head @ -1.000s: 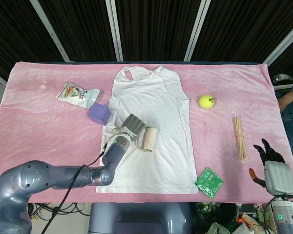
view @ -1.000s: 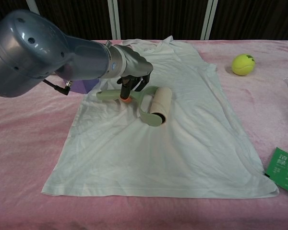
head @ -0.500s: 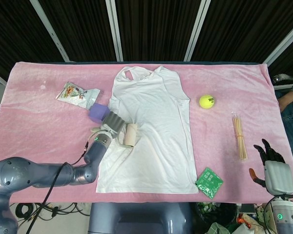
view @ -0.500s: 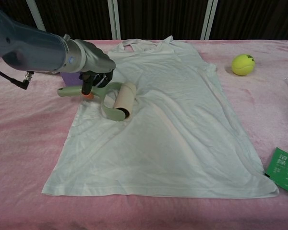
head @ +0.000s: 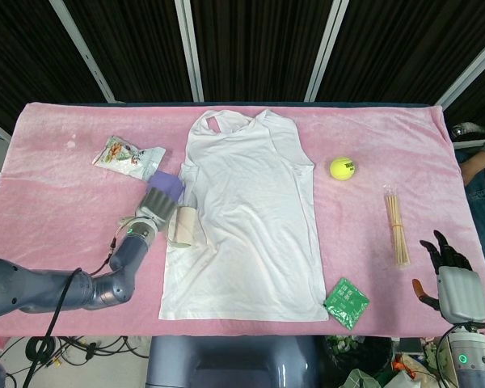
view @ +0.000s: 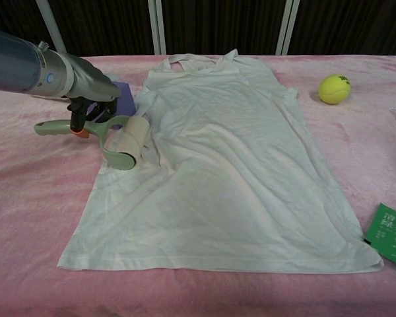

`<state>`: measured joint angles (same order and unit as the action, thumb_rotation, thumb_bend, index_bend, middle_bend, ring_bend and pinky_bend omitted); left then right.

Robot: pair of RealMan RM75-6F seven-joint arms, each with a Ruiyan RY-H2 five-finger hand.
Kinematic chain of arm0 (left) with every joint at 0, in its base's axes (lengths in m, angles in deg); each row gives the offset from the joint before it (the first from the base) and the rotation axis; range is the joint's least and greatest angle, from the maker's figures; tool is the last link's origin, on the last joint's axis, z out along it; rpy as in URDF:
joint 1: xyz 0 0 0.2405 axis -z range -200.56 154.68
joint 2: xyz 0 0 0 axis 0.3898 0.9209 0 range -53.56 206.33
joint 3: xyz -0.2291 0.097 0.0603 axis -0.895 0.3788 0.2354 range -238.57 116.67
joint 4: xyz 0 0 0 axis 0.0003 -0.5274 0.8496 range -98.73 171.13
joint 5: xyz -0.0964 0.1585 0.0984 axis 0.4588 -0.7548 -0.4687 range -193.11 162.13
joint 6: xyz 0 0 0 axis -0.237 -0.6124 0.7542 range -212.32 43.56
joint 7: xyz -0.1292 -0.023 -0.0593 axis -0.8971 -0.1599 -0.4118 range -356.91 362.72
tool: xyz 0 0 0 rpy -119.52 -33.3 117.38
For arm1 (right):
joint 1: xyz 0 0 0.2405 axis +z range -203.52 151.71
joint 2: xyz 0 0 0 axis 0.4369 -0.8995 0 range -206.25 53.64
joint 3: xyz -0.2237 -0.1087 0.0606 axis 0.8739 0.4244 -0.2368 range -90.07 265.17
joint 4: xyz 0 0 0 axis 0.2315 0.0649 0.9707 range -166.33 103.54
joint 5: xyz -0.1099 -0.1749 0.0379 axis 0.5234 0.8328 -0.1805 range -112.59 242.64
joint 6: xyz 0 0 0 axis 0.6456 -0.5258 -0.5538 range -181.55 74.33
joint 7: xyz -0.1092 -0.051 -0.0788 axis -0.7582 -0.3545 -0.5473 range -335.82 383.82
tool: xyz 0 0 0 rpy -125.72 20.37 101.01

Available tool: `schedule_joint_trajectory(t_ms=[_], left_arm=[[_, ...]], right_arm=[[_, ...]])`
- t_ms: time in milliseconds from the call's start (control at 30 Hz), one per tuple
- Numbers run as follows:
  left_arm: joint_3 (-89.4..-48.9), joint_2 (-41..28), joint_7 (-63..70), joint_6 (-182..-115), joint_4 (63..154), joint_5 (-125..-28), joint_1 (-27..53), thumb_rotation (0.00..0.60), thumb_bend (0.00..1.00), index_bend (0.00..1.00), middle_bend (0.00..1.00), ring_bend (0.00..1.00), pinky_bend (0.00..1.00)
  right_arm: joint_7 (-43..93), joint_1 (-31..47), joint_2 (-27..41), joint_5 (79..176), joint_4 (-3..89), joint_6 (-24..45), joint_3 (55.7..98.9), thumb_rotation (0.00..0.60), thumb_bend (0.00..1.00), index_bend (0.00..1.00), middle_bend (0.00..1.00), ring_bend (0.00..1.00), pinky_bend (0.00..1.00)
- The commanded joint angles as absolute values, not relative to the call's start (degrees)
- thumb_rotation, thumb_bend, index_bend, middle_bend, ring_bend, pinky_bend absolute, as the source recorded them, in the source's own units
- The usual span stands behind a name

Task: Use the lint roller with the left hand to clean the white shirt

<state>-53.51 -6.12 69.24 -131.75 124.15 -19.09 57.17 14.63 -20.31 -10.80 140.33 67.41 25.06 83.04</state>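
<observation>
The white shirt (head: 250,210) (view: 231,172) lies flat in the middle of the pink table, bunched along its left edge. My left hand (head: 156,204) (view: 89,89) grips the pale green handle of the lint roller (head: 182,227) (view: 129,142). The roller's cream drum rests on the shirt's left edge, where the fabric is pulled into folds. My right hand (head: 447,263) hangs off the table's right front corner, its fingers apart and nothing in it; the chest view does not show it.
A purple block (head: 168,184) (view: 123,98) sits just behind my left hand, with a snack packet (head: 128,155) beyond it. Right of the shirt are a tennis ball (head: 342,168) (view: 334,88), a bundle of sticks (head: 397,227) and a green packet (head: 346,302) (view: 389,234).
My left hand has dragged the lint roller leftward across the shirt, from its middle to its left edge, bunching the fabric there. The right hand has not moved.
</observation>
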Motion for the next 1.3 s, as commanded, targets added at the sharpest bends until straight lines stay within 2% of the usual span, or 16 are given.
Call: schedule_joint_trajectory(t_ms=[33, 367, 600, 900, 1300], left_arm=[[-54.28, -6.73, 68.69, -131.99, 123.97, -19.98, 57.56, 0.600, 0.48, 0.72, 0.70, 0.66, 0.78], [-56.87, -10.55, 69.39, -132.22, 122.51, -18.91, 60.48, 0.600, 0.48, 0.72, 0.70, 0.66, 0.78], [-59.94, -15.06, 71.31, -131.75, 118.11, -13.12, 64.46, 0.600, 0.48, 0.72, 0.70, 0.66, 0.78], [-62.84, -20.04, 70.95, -129.97, 112.29, -11.55, 66.46, 0.600, 0.48, 0.73, 0.71, 0.66, 0.78], [-60.79, -18.16, 74.12, -131.76, 114.61, -7.59, 67.35, 0.600, 0.48, 0.73, 0.71, 0.66, 0.78]], right_arm=[[14.71, -20.30, -10.82, 140.40, 67.39, 25.04, 83.07, 0.600, 0.25, 0.20, 0.03, 0.16, 0.20], [14.83, -20.30, -10.95, 140.44, 67.47, 24.92, 83.16, 0.600, 0.25, 0.20, 0.02, 0.16, 0.20], [14.72, -20.26, -11.05, 140.18, 67.52, 24.70, 83.18, 0.600, 0.25, 0.21, 0.02, 0.16, 0.20], [14.71, -20.25, -11.15, 139.99, 67.58, 24.55, 83.20, 0.600, 0.25, 0.21, 0.02, 0.16, 0.20], [14.65, -20.21, -11.15, 139.82, 67.69, 24.44, 83.21, 0.600, 0.25, 0.22, 0.02, 0.16, 0.20]])
